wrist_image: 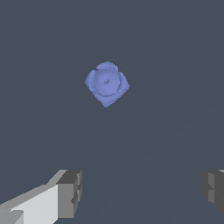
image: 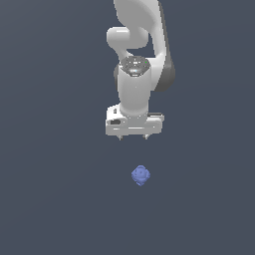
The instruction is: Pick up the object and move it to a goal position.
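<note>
The claw [image: 133, 136] hangs wide open and empty above the tabletop [image: 50, 199]. The small blue blob [image: 141, 175] rests apart from it, at about six o'clock in the exterior view, roundish, with no clear long axis.

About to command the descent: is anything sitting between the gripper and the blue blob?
Nothing visible. The gripper hangs open above the surface, and the blue blob lies alone with only bare floor around it; the wrist view shows open space between fingertips and blob.
</note>
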Action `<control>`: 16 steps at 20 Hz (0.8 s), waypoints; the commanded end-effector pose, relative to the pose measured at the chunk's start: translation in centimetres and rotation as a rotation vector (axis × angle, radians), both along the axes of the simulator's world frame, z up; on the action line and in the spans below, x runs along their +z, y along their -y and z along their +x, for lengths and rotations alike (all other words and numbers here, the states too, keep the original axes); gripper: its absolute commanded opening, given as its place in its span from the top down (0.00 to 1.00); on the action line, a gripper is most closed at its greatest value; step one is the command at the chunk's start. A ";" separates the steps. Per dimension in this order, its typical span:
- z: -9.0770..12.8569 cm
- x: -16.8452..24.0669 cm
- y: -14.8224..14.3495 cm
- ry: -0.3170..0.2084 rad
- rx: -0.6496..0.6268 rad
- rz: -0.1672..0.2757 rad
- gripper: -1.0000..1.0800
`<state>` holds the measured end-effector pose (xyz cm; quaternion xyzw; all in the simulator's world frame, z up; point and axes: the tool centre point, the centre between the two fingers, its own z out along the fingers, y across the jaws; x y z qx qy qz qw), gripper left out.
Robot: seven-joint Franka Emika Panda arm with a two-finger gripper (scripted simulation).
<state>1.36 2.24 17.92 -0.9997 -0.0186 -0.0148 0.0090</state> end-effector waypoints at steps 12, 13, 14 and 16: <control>1.6 -1.0 -0.6 -0.004 0.098 -0.008 0.04; 1.9 -1.2 -0.7 -0.005 0.117 -0.010 0.04; 2.3 -1.4 -0.9 -0.005 0.137 -0.011 0.04; 3.0 -1.9 -1.1 -0.007 0.183 -0.014 0.04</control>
